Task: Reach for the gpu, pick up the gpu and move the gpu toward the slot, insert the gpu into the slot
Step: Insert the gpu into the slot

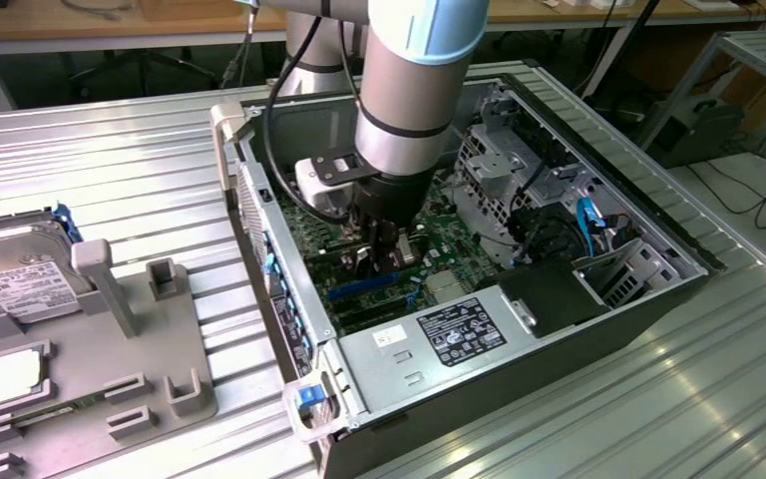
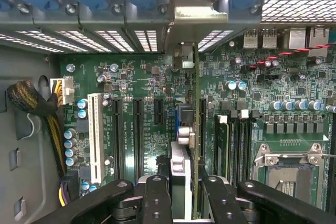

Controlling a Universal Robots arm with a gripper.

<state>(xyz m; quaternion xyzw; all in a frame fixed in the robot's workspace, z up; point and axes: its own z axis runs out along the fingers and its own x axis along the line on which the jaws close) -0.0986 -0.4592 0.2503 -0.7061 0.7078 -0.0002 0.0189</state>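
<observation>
- My black metal gripper (image 2: 181,195) is down inside the open grey steel computer case (image 1: 622,215), its hinged, bolted finger links spread to either side, while my fingers (image 2: 157,198) are closed narrowly on the thin dark rectangular gpu card (image 2: 195,145).
- The card stands on edge between my fingers, seen edge-on as a slim green-black strip running straight out ahead of them, with a silvery metal bracket (image 2: 193,9) at its far end against the case's perforated back wall.
- In the exterior view the long narrow bright-blue plastic slot (image 1: 356,289) lies on the board just beneath my fingertips; the card hides whether its edge is seated in it, so I cannot tell.
- Below my fingers spreads the flat green motherboard (image 2: 147,77), busy with small silver-topped cylindrical capacitors, a long white plastic connector strip (image 2: 95,137) and black strips to one side of the card.
- On the other side of the card sits the square silver processor socket (image 2: 289,169).
- Outside the case, well apart from my fingers, a grey plastic fixture tray (image 1: 91,389) holds a boxy silver hard drive with a white label (image 1: 17,274).
- Everything rests on a ribbed aluminium tabletop (image 1: 117,170); wooden benches and cables lie beyond.
</observation>
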